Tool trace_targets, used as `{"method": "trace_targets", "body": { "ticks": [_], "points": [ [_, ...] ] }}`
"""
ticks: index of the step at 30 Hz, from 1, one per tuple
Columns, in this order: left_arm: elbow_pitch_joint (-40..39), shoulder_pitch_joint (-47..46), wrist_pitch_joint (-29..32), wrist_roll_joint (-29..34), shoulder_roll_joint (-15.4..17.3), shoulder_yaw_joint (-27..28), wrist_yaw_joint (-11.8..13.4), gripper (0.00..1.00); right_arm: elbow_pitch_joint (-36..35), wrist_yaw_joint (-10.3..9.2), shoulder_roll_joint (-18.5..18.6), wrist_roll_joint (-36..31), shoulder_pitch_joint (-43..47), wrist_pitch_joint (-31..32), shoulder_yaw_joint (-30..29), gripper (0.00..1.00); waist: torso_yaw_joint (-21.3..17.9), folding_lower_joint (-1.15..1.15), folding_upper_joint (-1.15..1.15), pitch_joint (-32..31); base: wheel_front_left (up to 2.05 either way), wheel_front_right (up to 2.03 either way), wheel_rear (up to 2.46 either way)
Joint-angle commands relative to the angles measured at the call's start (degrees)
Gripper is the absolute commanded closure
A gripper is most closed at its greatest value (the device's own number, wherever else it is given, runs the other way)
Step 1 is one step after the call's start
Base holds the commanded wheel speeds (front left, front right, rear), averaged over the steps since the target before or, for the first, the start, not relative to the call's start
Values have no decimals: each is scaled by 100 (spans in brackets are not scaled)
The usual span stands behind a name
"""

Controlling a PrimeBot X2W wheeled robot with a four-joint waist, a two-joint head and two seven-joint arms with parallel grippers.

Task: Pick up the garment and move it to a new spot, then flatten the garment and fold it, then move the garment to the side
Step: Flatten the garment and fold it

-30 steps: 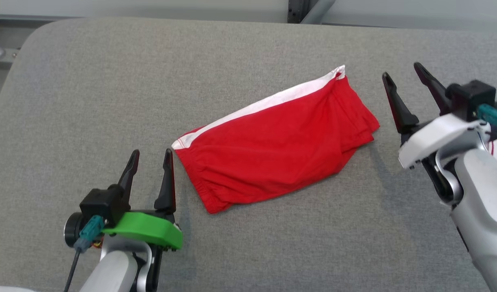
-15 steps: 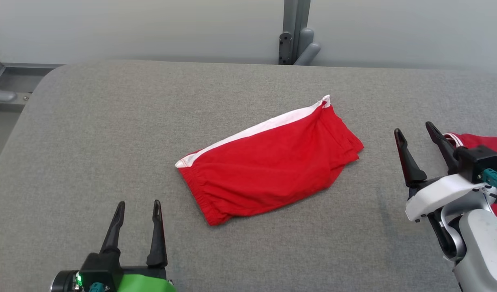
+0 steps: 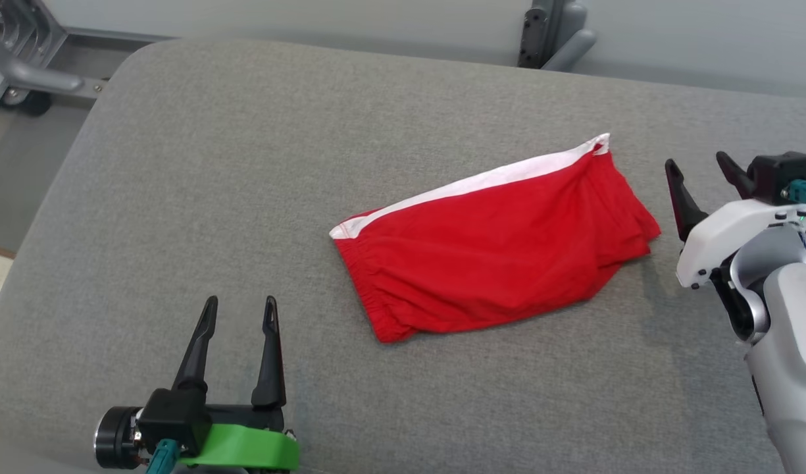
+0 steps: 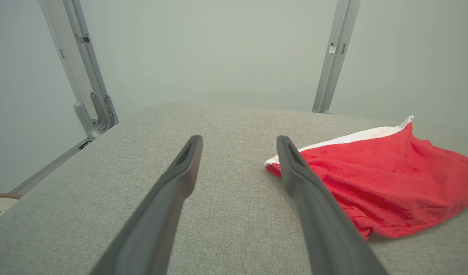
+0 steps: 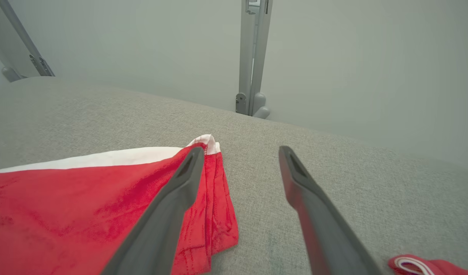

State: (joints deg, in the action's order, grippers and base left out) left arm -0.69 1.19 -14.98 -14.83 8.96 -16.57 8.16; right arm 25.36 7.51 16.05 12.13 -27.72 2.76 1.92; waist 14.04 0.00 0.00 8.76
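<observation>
On a grey padded table (image 3: 212, 164), a red garment (image 3: 495, 250) lies near the middle, set on a slant and lightly rumpled. Its white band (image 3: 488, 179) runs along the far edge, and its gathered end points toward the robot's left. The left gripper (image 3: 240, 301) sits at the near left of the head view with its two dark fingers spread wide and nothing between them, well apart from the garment's nearest corner. In the left wrist view, the left gripper (image 4: 239, 138) frames bare grey fabric, with the garment (image 4: 390, 175) off to one side of it. The right gripper (image 3: 696, 160) stands just beside the garment's right end, also spread wide and empty, with a strip of bare table between its fingers and the cloth. From the right wrist view, the right gripper (image 5: 241, 149) looks past stacked layers of cloth at that end of the garment (image 5: 65, 206), one finger crossing in front of the red fabric. A small piece of red cloth with white stripes (image 5: 421, 265) shows at the bottom corner of that view. Behind the table's far edge, a grey metal post (image 5: 253, 57) rises against a pale wall.
</observation>
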Motion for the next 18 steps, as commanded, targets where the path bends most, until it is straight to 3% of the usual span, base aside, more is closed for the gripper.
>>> {"method": "trace_targets", "body": {
  "ticks": [1,9,18],
  "points": [
    [25,-102,-24,36,-61,37,-37,0,100,-5,6,-72,-113,38,-40,0,390,0,0,377,0,0,0],
    [149,-204,-20,172,-367,245,-362,0,1229,-5,-48,-487,-687,277,-329,0,908,0,0,577,0,0,0],
    [219,-86,-21,271,-561,460,-575,0,2324,-5,18,-1045,-973,140,-826,0,1199,0,0,652,0,0,0]
  ]
}}
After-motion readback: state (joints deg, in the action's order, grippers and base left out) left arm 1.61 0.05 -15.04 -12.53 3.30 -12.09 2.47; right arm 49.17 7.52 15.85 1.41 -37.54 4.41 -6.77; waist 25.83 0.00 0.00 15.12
